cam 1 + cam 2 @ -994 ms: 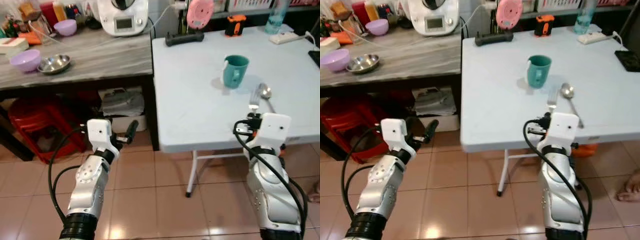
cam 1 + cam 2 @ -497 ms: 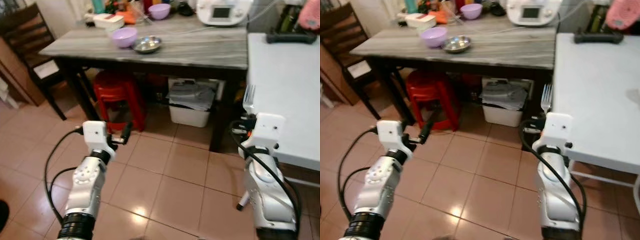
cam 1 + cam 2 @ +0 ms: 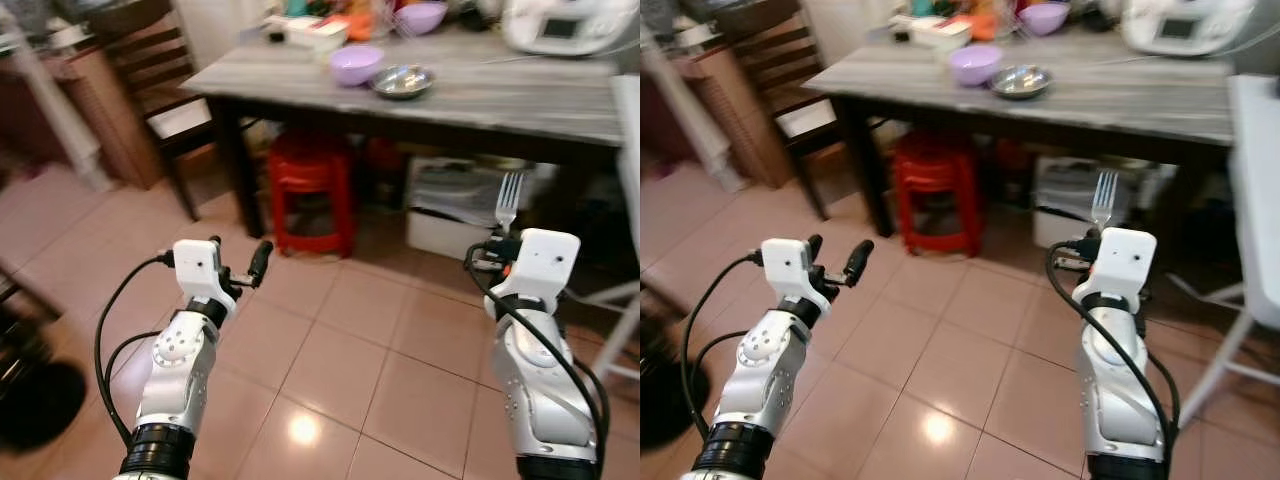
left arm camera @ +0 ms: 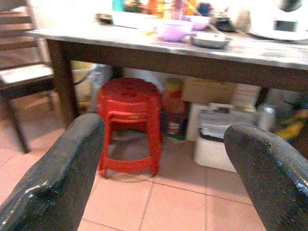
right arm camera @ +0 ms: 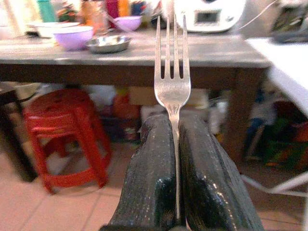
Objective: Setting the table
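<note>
Right now my right gripper [image 5: 174, 144] is pinching the handle of a silver metal fork [image 5: 172, 72] between its closed black fingers, holding it level, tines forward, above the tiled floor [image 3: 340, 370]. My left gripper [image 3: 240, 268] is hanging spread wide and empty, facing a red plastic stool [image 4: 129, 125] under the grey wood-topped table [image 3: 1120, 95], where a lilac plastic bowl [image 3: 356, 64] is sitting just beside a shallow steel dish [image 3: 402, 81].
</note>
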Robot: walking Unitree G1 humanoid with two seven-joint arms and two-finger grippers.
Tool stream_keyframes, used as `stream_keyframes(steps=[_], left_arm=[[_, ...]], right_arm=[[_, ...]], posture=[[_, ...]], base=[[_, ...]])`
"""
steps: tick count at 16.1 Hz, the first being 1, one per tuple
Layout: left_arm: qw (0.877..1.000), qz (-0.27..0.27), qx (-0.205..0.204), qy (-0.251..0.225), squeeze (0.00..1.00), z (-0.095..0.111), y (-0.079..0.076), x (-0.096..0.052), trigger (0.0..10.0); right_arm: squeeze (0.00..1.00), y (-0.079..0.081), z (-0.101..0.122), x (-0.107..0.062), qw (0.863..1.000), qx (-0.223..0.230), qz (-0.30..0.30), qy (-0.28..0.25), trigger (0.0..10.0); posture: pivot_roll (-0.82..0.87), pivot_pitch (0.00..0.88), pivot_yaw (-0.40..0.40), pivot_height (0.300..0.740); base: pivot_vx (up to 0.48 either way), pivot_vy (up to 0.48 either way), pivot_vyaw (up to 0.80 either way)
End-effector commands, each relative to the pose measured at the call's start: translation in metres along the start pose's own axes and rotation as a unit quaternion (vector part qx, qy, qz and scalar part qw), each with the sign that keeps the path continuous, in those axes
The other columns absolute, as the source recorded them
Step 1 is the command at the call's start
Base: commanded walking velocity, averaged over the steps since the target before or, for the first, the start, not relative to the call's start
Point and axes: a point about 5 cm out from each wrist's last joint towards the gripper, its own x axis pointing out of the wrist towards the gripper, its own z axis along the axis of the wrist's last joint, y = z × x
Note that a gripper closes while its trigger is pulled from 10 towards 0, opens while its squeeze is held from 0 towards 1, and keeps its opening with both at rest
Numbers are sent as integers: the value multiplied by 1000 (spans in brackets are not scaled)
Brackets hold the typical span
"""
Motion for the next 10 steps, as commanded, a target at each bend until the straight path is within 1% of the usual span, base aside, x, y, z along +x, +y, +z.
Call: stream_keyframes(steps=[1, 2, 4, 10], left_arm=[[1000, -4, 6, -3, 0, 2, 7, -3, 10000], [1000, -9, 6, -8, 0, 4, 6, -5, 10000], [1000, -12, 4, -12, 0, 5, 6, -5, 10000], [1000, -15, -4, -13, 0, 5, 5, -5, 10000]], right_arm=[[0, 7, 4, 0, 1000, 8, 9, -9, 10000], [0, 7, 4, -1, 1000, 8, 8, -10, 10000], [0, 6, 4, -2, 1000, 8, 8, -10, 10000], [0, 6, 4, -2, 1000, 6, 8, -11, 10000]], posture=[[-136, 50, 81, 740], [-138, 54, 84, 740], [-138, 54, 84, 740], [-139, 57, 84, 740]], base=[[0, 0, -800], [0, 0, -681], [309, 0, -488], [358, 0, 0]])
